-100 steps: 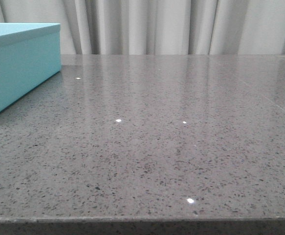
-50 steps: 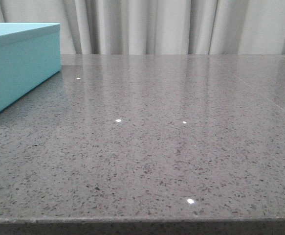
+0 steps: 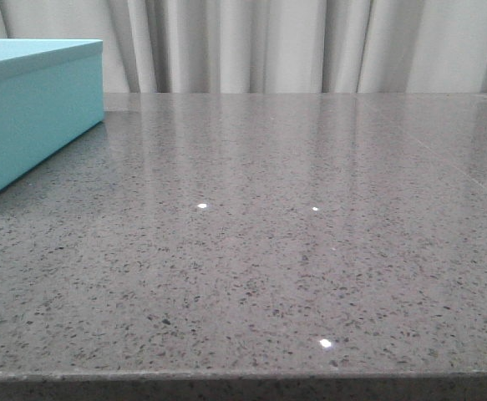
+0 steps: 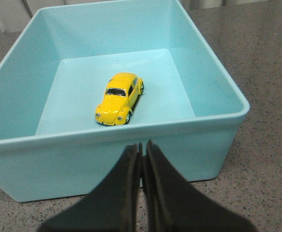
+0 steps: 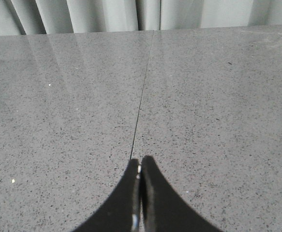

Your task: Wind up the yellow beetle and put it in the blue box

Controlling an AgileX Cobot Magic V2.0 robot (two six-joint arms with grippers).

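The yellow beetle (image 4: 119,98) rests on its wheels on the floor of the blue box (image 4: 218,92), near the box's middle, seen in the left wrist view. My left gripper (image 4: 141,145) is shut and empty, outside the box just short of its near wall. The front view shows only the box's side (image 3: 34,117) at the far left; neither gripper appears there. My right gripper (image 5: 140,162) is shut on nothing, well above bare grey speckled tabletop with a thin seam (image 5: 141,92) running away from its tips.
Grey speckled stone table (image 3: 293,251) stretches from the box to the right, its front edge along the bottom of the front view. Pale pleated curtains (image 3: 293,42) hang behind the table's far edge.
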